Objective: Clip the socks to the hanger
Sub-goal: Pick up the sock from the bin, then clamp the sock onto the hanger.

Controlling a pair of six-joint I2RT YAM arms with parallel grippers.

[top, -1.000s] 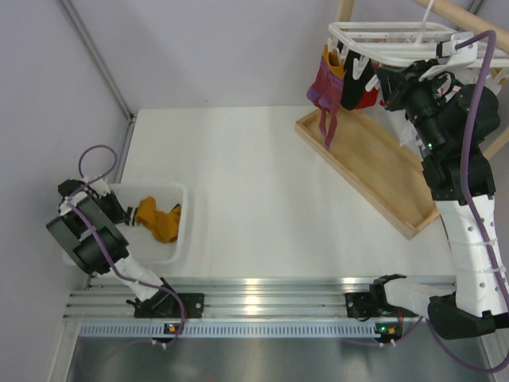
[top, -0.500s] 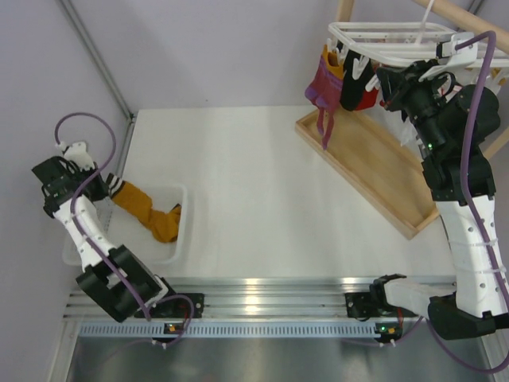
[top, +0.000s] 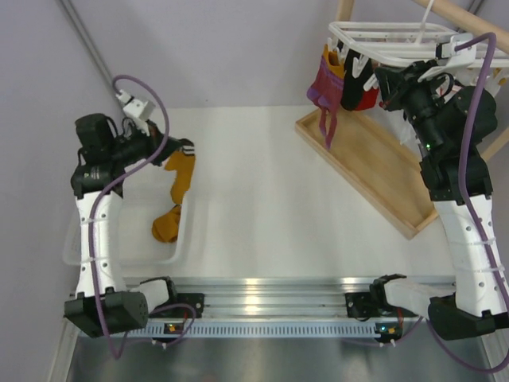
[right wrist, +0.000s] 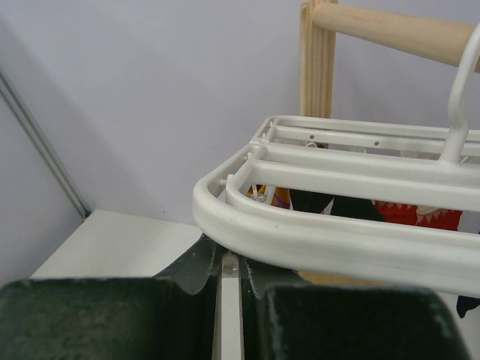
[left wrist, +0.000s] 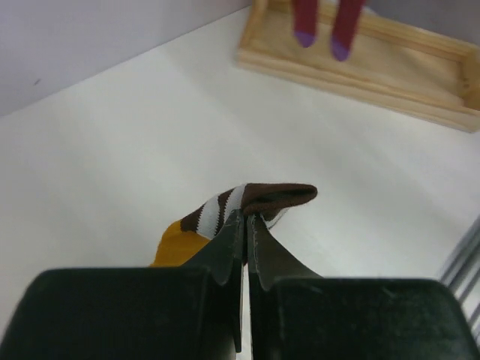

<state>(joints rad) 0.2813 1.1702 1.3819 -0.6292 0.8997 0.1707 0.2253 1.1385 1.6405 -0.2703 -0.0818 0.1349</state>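
Seen from above, a mustard sock (top: 178,181) hung from the left gripper (top: 172,149) into a white bin (top: 188,232). Only the left wrist view showed the fingers pinching its striped cuff. The right wrist view showed the right gripper (right wrist: 229,259), fingers pressed together, just under the hanger (right wrist: 315,234) rim.

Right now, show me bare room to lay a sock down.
Bare: the table middle, between the bin and the wooden tray, down to the metal rail; also the tray's near end. Crowded: under the hanger and its hung socks, and the bin, where the yellow sock trails.
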